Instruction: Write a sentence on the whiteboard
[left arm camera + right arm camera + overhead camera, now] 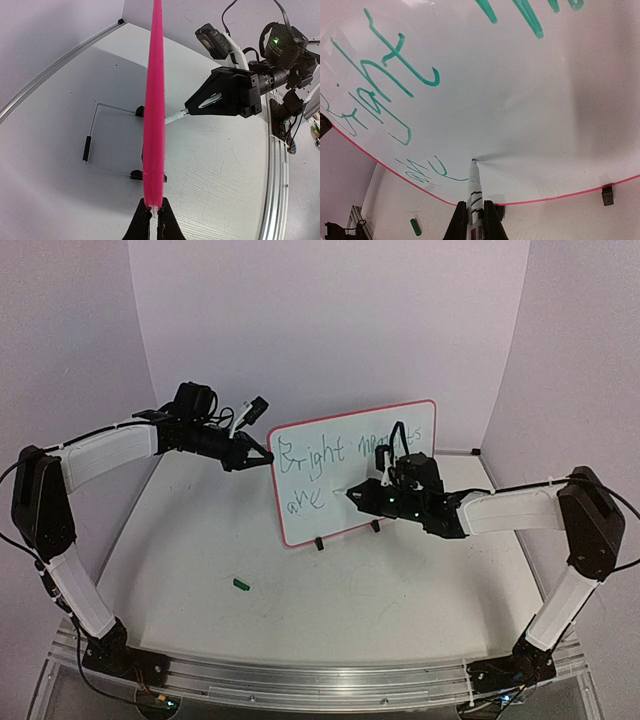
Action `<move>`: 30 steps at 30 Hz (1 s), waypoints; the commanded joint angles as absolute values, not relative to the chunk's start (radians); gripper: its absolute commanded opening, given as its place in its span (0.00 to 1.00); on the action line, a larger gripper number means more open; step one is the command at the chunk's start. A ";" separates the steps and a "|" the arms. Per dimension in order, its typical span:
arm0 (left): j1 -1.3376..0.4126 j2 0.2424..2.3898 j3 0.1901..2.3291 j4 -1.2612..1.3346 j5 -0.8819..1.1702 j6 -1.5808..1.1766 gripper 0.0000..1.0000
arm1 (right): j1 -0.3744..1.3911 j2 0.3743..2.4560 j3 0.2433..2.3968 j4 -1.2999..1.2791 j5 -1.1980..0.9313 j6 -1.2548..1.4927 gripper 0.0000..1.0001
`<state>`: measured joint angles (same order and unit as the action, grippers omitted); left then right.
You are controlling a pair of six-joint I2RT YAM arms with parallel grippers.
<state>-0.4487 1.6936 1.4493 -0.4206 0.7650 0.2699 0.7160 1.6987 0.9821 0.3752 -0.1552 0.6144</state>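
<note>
One small green cap (240, 584) lies alone on the table (420, 590), toward the left. Behind it, the left tool (262, 456) is clamped on the left rim of the one whiteboard (330, 502). The board stands upright mid-table on two black clip feet (319, 544), with green writing across its face. One marker (474, 186) touches the board's lower part with its tip, clamped in the right tool (475, 209).

I see open surface (400, 600) before the whiteboard (330, 510) (just one small green object (240, 584) there); behind it, a wire stand (86, 148) obstructs.
</note>
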 commanded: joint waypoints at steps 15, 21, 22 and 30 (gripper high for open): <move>-0.469 1.713 1.465 -0.498 0.781 0.284 0.00 | 0.709 1.767 1.044 0.408 -0.216 0.594 0.00; -0.469 1.712 1.465 -0.498 0.781 0.283 0.00 | 0.709 1.776 1.017 0.389 -0.199 0.594 0.00; -0.469 1.712 1.465 -0.498 0.781 0.284 0.00 | 0.709 1.774 1.014 0.388 -0.194 0.594 0.00; -0.469 1.713 1.464 -0.497 0.782 0.283 0.00 | 0.707 1.738 1.024 0.370 -0.141 0.589 0.00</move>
